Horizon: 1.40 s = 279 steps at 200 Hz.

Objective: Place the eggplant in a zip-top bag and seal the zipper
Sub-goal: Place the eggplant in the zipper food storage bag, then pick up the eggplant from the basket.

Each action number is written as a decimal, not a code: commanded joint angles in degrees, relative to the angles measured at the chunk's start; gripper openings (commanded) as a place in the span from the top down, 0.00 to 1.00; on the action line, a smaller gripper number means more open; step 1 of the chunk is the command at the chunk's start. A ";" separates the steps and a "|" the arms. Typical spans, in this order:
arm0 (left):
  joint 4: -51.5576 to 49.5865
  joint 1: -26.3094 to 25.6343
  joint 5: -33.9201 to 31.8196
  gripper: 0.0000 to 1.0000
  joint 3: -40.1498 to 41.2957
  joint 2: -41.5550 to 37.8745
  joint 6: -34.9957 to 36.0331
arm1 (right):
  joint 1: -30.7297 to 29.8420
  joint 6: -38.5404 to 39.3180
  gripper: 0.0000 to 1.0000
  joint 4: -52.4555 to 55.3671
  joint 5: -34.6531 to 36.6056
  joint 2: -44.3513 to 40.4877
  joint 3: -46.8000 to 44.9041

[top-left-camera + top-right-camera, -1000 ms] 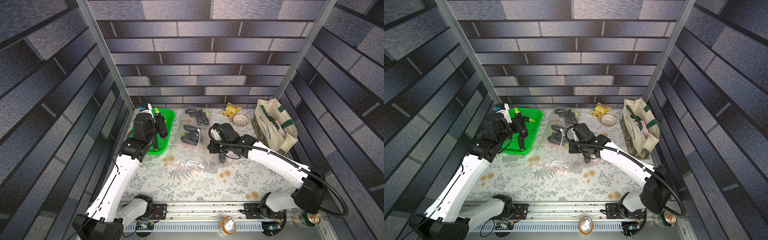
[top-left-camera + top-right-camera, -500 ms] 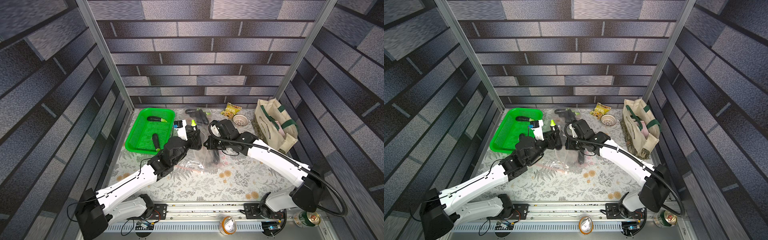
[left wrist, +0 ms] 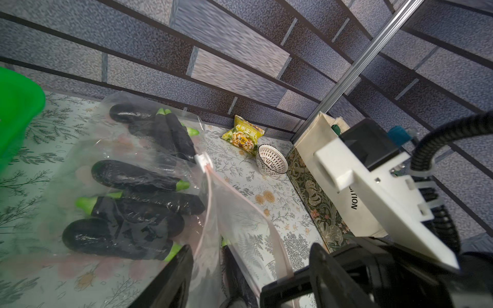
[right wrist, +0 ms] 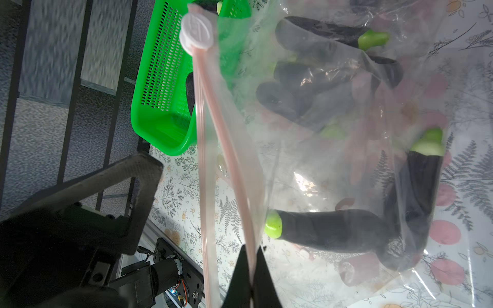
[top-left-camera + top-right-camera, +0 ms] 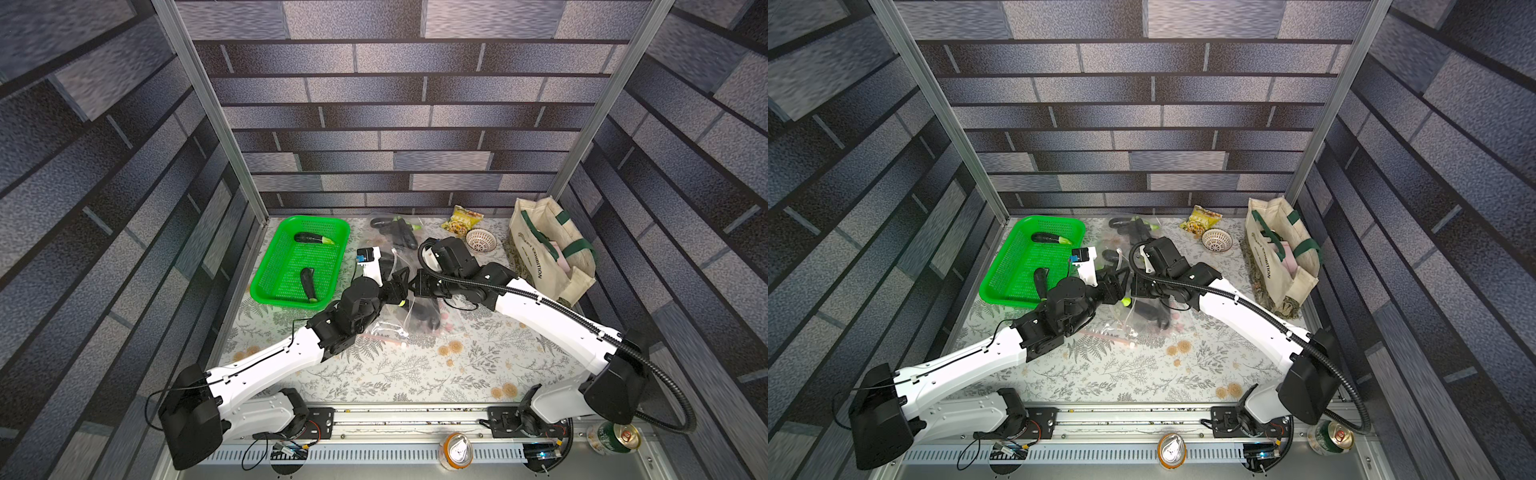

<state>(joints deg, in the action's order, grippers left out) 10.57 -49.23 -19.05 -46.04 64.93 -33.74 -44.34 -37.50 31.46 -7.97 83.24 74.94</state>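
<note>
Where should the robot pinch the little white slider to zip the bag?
Pinch the white slider across its two flat faces, straddling the pink zipper track. It sits at the track's end away from the right gripper, which is shut on that track, so the open left gripper probably suits, coming from the mouth side.

The basket [image 5: 286,266], back left on the worktop [image 5: 415,374], holds two eggplants [image 5: 313,238]; zip-top bag [image 5: 390,328] lies centre; tote bag [image 5: 544,249] stands back right.
</note>
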 commanded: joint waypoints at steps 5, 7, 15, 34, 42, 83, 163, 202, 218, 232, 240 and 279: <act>-15.23 3.72 -4.91 0.29 -6.22 -4.56 -2.34 | 0.39 0.20 1.00 0.77 1.11 -1.07 1.44; -16.96 4.67 -4.76 0.29 -6.84 -4.62 -2.62 | 0.39 0.16 1.00 0.72 1.07 -1.07 1.44; -25.13 8.57 -3.54 0.29 -9.73 -4.57 -4.03 | 0.38 0.40 1.00 0.78 1.01 -1.15 1.38; -40.80 21.33 4.42 0.29 -15.17 -2.79 -5.66 | 0.39 0.92 1.00 0.57 0.85 -1.37 1.10; -44.05 26.34 8.91 0.29 -16.01 -1.95 -4.71 | 0.39 1.25 1.00 0.50 0.77 -1.49 0.96; -49.65 46.47 18.52 0.29 -16.80 4.64 1.59 | 0.38 2.10 1.00 0.62 1.34 -2.46 -0.17; -50.07 56.37 21.07 0.29 -27.80 30.36 8.73 | 0.50 3.46 1.00 1.88 2.41 -3.61 -1.35; -51.25 57.28 23.67 0.31 -35.04 40.68 11.33 | 0.64 4.06 1.00 2.61 2.95 -3.71 -1.63; -51.78 57.19 23.60 0.32 -37.83 44.10 12.40 | 0.79 4.01 1.00 2.41 2.94 -3.55 -1.83; -52.79 57.17 23.48 0.32 -40.67 47.08 12.81 | 1.18 4.14 1.00 2.34 2.50 -3.20 -2.05; -53.35 57.09 23.16 0.32 -42.06 48.71 13.24 | 1.40 4.18 1.00 2.29 2.29 -3.04 -2.11; -56.33 56.32 19.95 0.40 -46.32 54.64 14.22 | 2.05 3.84 1.00 1.61 1.69 -2.56 -2.58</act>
<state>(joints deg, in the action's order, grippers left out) -41.45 7.79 2.81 -89.95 117.47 -21.82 -42.92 -34.00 32.51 -5.98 80.75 73.25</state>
